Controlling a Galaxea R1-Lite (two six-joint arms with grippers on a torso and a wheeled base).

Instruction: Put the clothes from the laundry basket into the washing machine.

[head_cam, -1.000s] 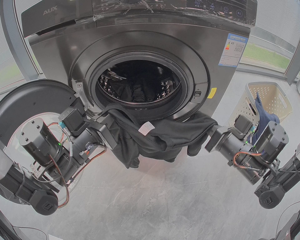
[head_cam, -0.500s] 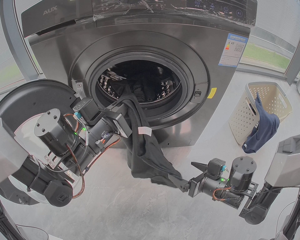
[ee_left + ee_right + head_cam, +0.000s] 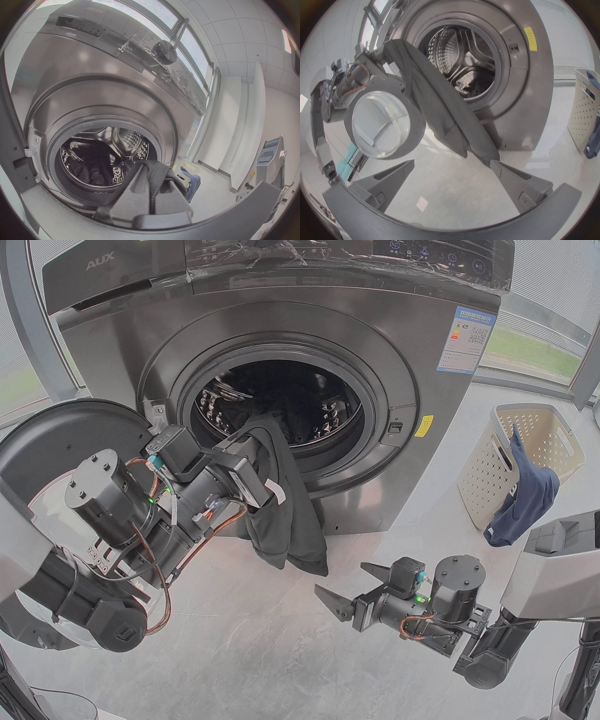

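Currently, washing machine [image 3: 431, 446]: is standing with its porthole facing the robot; dark clothes are already lying in the drum [image 3: 275, 402].
Door [image 3: 62, 434]: is hanging fully open on the robot's left, clear of the opening.
Laundry basket [image 3: 544, 434]: is sitting on the floor to the right of the machine; its inside is partly in view.
Black garment [image 3: 290, 515]: is hanging from the left gripper at the lower-left lip of the opening, with most of its length trailing down the machine front, outside the drum.
Navy garment [image 3: 528, 496]: is draping over the basket's near rim, untouched.
Left gripper [image 3: 153, 187]: is clamping a fold of the black garment, just in front of the opening.
Right gripper [image 3: 342, 579]: is hovering low over the floor, jaws spread and empty, just below the garment's hem.
Progress: is running partway; judged remaining are feeding the black garment in and fetching the navy one.
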